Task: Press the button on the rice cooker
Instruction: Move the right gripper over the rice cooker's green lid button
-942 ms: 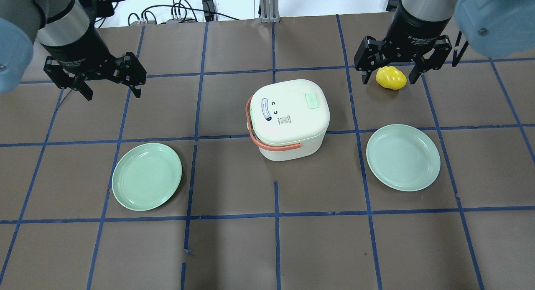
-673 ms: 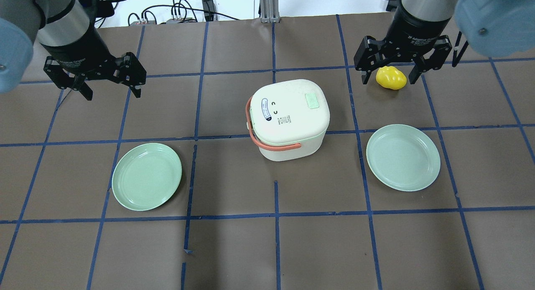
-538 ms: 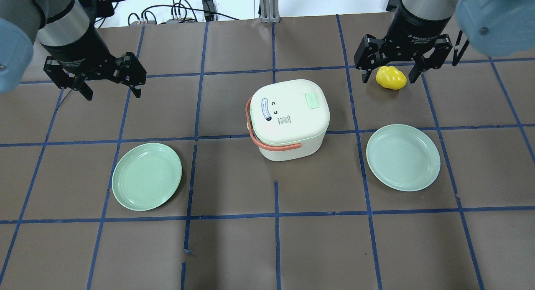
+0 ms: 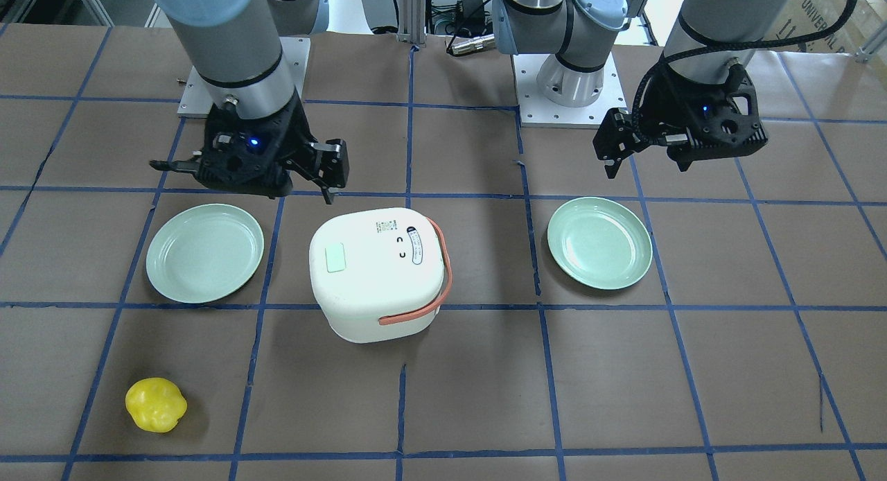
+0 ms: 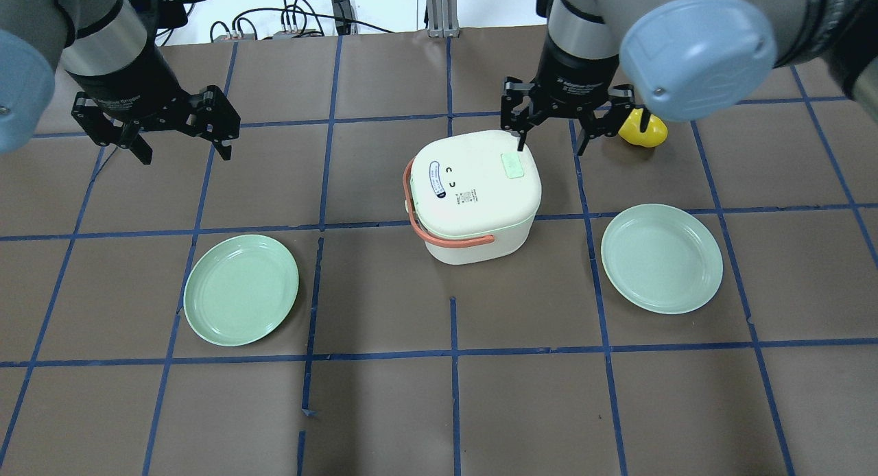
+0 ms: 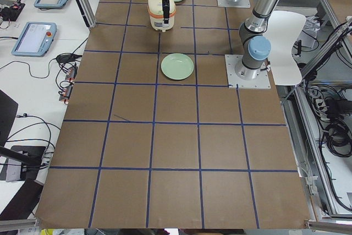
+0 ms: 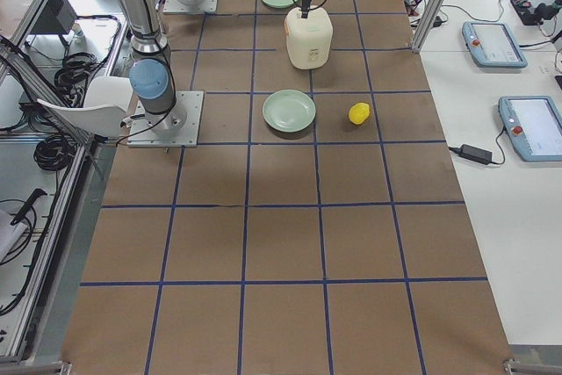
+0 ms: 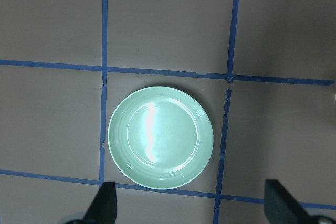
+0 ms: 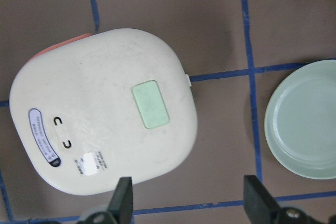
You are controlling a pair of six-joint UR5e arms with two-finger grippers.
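The cream rice cooker [image 5: 473,195] with an orange handle stands mid-table. Its pale green button [image 5: 513,165] sits on the lid's right part and also shows in the right wrist view [image 9: 150,104] and the front view [image 4: 335,258]. My right gripper [image 5: 550,147] is open and empty, above the cooker's far right edge, with one fingertip close to the button's far side. In the right wrist view the right gripper [image 9: 189,205] has the lid below it. My left gripper [image 5: 185,153] is open and empty at the far left, well away from the cooker.
A green plate [image 5: 240,289] lies left of the cooker, below the left wrist camera [image 8: 160,137]. A second green plate [image 5: 662,258] lies to the cooker's right. A yellow object [image 5: 648,127] lies behind the right arm, partly hidden.
My right arm has swung left, from over the yellow object to the cooker's far right edge near the button. The left arm has not moved.
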